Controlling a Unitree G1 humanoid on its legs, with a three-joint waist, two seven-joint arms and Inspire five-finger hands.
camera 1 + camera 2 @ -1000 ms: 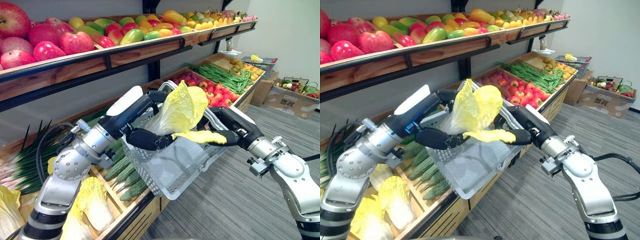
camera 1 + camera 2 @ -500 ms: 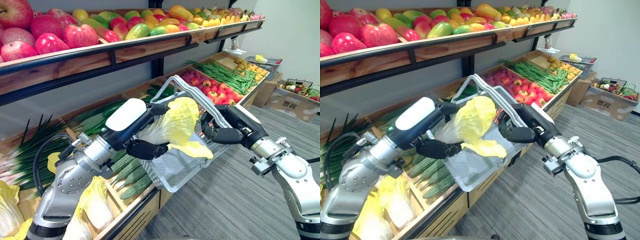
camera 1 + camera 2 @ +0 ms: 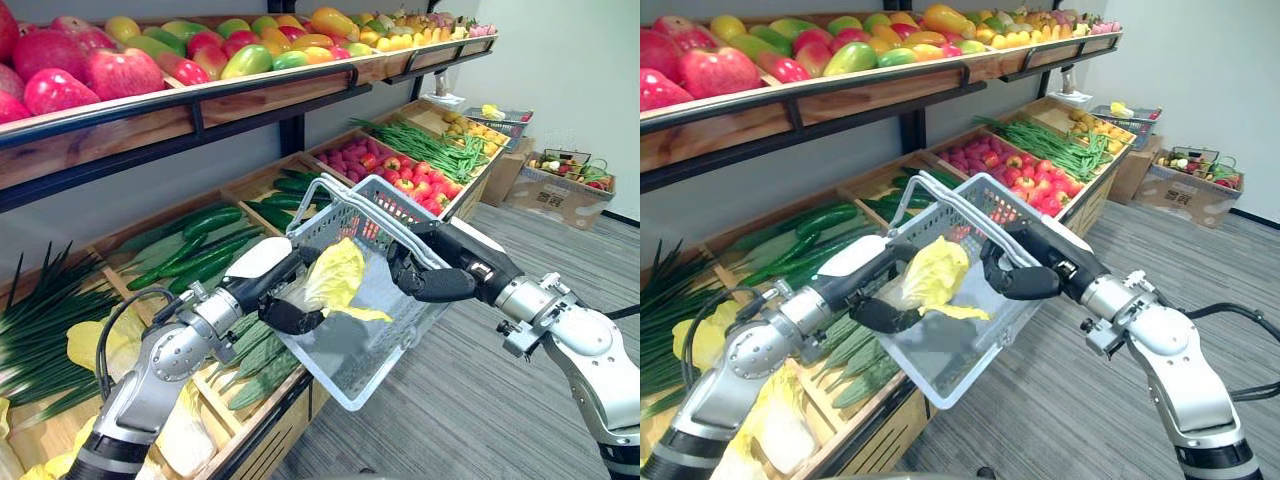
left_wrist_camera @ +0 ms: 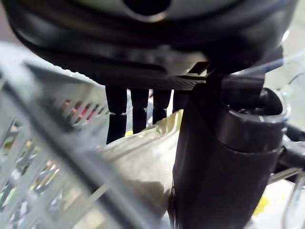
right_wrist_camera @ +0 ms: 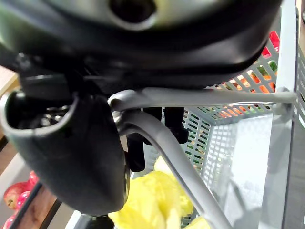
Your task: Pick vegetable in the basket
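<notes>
Left hand (image 3: 284, 302) reaches into the tilted grey basket (image 3: 372, 352), fingers and thumb apparently curled round a yellow-green napa cabbage (image 3: 337, 285) that sits inside it near the rim. Right hand (image 3: 428, 276) is clamped round the basket's handles (image 3: 383, 200), holding it up just beside the shelf of cucumbers (image 3: 198, 252).

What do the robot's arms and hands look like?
Both arms are silver-grey metal with rounded, cylindrical joint housings. The left arm ends in a dark left hand whose back carries a smooth white cover. The right arm ends in a dark right hand with black segmented fingers and a bulky black thumb.
</notes>
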